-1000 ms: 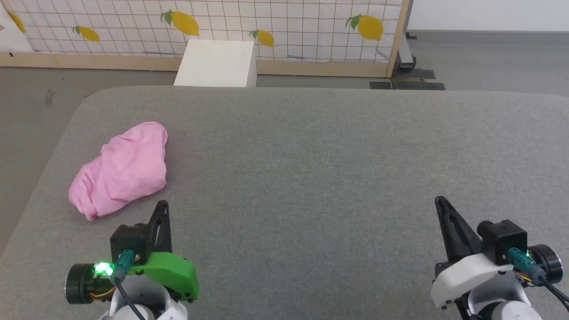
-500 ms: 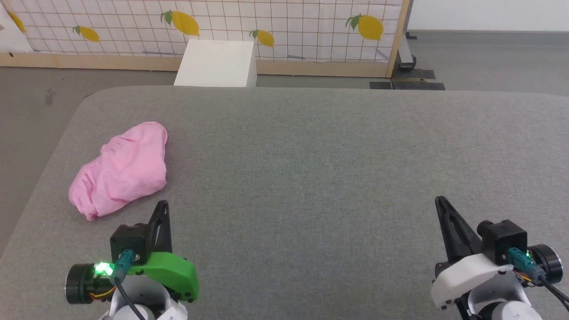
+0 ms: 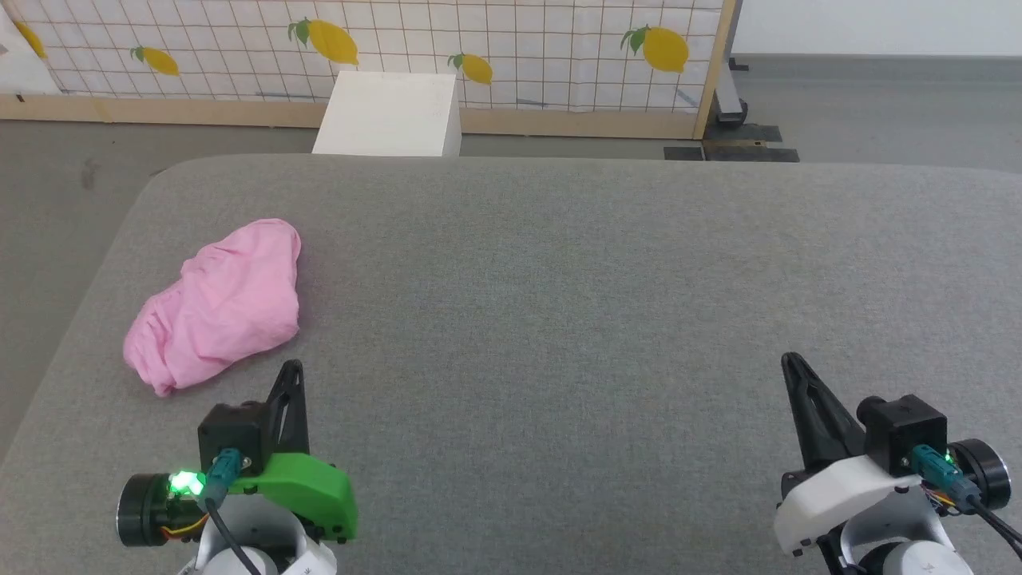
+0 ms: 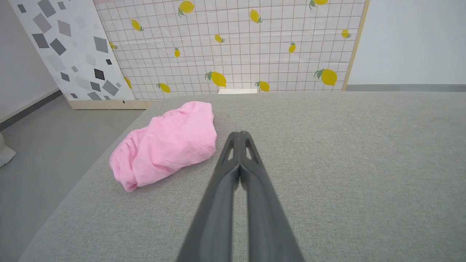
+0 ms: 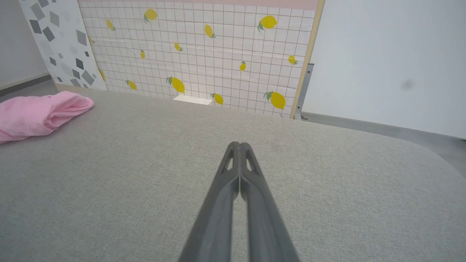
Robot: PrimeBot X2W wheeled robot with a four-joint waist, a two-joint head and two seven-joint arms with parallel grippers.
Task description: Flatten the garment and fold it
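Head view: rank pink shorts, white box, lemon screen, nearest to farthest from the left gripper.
1. Pink shorts, just ahead and left of the left gripper.
2. White box, farther ahead, slightly right.
3. Lemon screen, behind the box.

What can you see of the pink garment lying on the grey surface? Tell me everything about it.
The garment is light pink, soft-looking cloth, crumpled into a loose, wrinkled bundle, not flattened or folded. A gathered, ruffled edge shows at its nearer left end. It lies near the left edge of the grey fabric surface, and nothing else touches it. The left hand, shut, is close to it but apart.
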